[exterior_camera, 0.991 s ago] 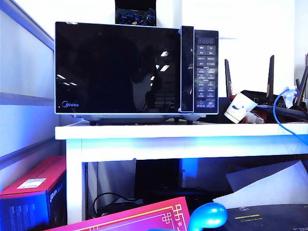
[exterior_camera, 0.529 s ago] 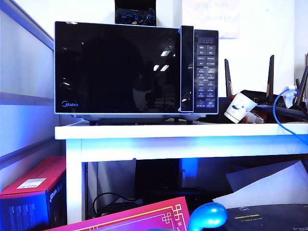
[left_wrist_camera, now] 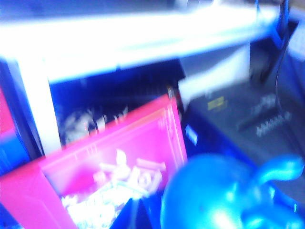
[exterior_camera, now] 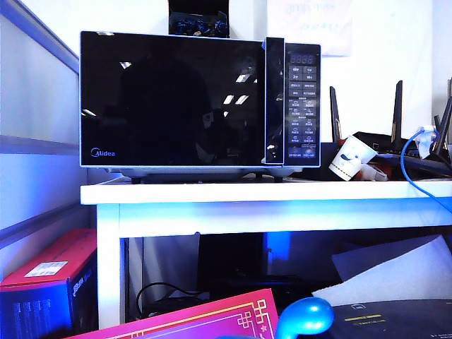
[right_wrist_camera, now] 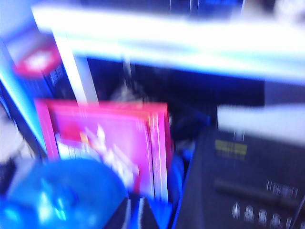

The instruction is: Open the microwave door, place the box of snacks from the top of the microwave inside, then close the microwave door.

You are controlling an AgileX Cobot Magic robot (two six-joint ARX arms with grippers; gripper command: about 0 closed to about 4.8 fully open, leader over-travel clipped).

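Far left, under the white table: red box on the floor. On the tabletop: the microwave, upright, facing the exterior camera. The microwave door shut flush, glossy black, with room reflections in the glass and the blue logo at its lower left corner. On the microwave's roof, towards its middle: a black box with shiny blue pieces. Right of the door: handle strip, then button panel. Further right on the table: white paper cup, tilted, and a blue cable looping down over the edge. Box of snacks: that black box on the microwave.

Neither arm in the exterior view. Left gripper low, below tabletop level, in front of a pink box and just beside a bright blue rounded object; view badly blurred, jaws impossible to read. Right gripper likewise low, near the same pink box, a dark flat device to one side; dark tips together, closed, holding nothing.
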